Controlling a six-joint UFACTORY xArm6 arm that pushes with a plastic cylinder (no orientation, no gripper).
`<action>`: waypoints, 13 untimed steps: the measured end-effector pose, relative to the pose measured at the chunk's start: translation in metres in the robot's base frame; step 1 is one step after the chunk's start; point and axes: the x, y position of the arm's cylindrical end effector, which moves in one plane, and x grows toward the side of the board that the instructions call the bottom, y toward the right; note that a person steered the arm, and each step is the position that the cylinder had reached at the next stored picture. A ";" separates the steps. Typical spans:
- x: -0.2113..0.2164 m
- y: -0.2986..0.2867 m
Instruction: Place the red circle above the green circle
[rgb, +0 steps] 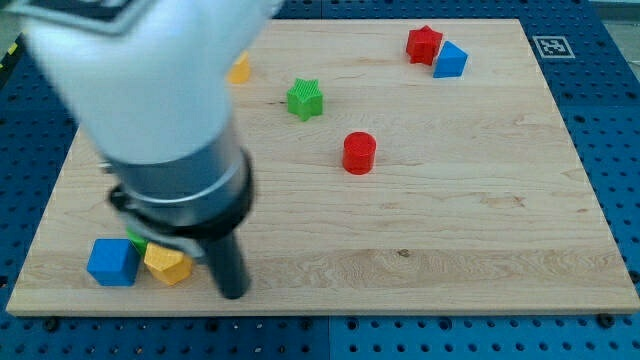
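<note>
The red circle (359, 152) stands near the middle of the wooden board (480, 230). The green circle (136, 240) is at the view's lower left, mostly hidden behind the arm, wedged between a blue block (111, 262) and a yellow block (166, 265). My tip (233, 292) rests on the board just to the right of the yellow block, far to the lower left of the red circle.
A green star (305, 98) lies above and left of the red circle. A red star (424, 44) and a blue block (451, 60) sit together at the view's top right. Another yellow block (240, 69) peeks out beside the arm at the top.
</note>
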 end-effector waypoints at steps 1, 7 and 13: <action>-0.017 0.063; -0.166 0.128; -0.110 0.013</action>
